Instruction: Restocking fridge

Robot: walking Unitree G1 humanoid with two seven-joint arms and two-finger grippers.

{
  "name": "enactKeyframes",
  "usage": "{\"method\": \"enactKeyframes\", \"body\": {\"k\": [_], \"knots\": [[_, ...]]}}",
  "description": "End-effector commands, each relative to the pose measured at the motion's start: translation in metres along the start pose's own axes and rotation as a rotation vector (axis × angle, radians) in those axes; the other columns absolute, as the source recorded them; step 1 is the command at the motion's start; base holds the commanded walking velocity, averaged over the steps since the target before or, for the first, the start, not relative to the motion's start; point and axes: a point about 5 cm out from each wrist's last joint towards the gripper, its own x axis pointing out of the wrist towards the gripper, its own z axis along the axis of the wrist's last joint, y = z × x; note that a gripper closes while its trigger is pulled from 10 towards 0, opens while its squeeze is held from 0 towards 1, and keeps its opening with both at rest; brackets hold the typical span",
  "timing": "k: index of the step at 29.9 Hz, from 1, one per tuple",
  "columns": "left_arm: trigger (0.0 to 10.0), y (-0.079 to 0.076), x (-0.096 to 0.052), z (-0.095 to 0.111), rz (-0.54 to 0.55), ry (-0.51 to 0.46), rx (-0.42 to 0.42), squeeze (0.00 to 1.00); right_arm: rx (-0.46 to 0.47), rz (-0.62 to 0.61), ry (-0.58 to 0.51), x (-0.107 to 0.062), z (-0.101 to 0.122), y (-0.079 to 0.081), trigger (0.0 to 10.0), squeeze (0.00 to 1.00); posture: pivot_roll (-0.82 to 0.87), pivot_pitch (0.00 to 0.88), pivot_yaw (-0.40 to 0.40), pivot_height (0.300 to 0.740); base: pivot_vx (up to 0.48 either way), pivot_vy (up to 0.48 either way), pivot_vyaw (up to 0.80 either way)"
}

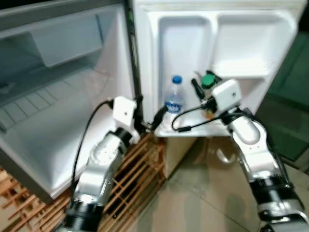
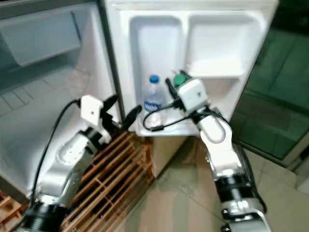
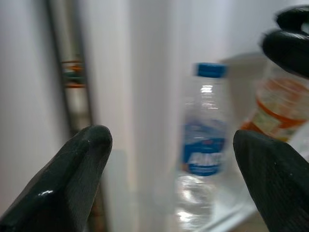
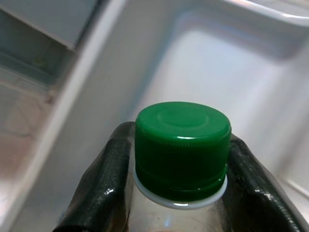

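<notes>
Green-capped bottle (image 4: 181, 150): clamped at the neck between the right gripper (image 1: 206, 89) jaws, one finger each side just under the cap. It sits over the door shelf (image 1: 188, 129) of the open fridge, just beside a blue-capped water bottle (image 1: 175, 99) that stands upright in that shelf. Cannot tell whether its base is on the shelf yet; the wrist camera body hides it.

Left gripper (image 1: 149, 122): jaws apart, holding nothing, near the door's hinge edge and the corner of the shelf, pointed toward the water bottle.

Risks, as judged:
- Release before the base is seated: the bottle tips or drops out over the shelf lip.
- Sideways drift on lowering: it knocks the water bottle, which stands close.
- The left fingers are close to the shelf; a move inward could nudge the water bottle or the door.

Containers: door shelf holds the water bottle and likely the held bottle. Upper door pockets (image 1: 239, 43) look bare. Fridge cavity (image 1: 58, 96) shows bare shelves.
</notes>
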Motion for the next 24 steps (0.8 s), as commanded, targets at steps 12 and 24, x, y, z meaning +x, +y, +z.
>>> {"method": "enactKeyframes", "body": {"k": [12,24], "knots": [[10.0,0.000,-0.013,0.008,-0.009,-0.025,0.014,0.00,-0.104,0.048,0.035,-0.006,-0.028,0.007,0.0,0.00,-0.02,0.000,0.094,0.740,0.000,0.000,0.00],[10.0,0.003,-0.022,0.015,-0.007,-0.027,0.043,0.00,-0.107,0.057,0.005,-0.004,-0.027,0.011,0.0,0.00,0.01,0.000,0.112,0.740,0.000,0.000,0.00]]}}
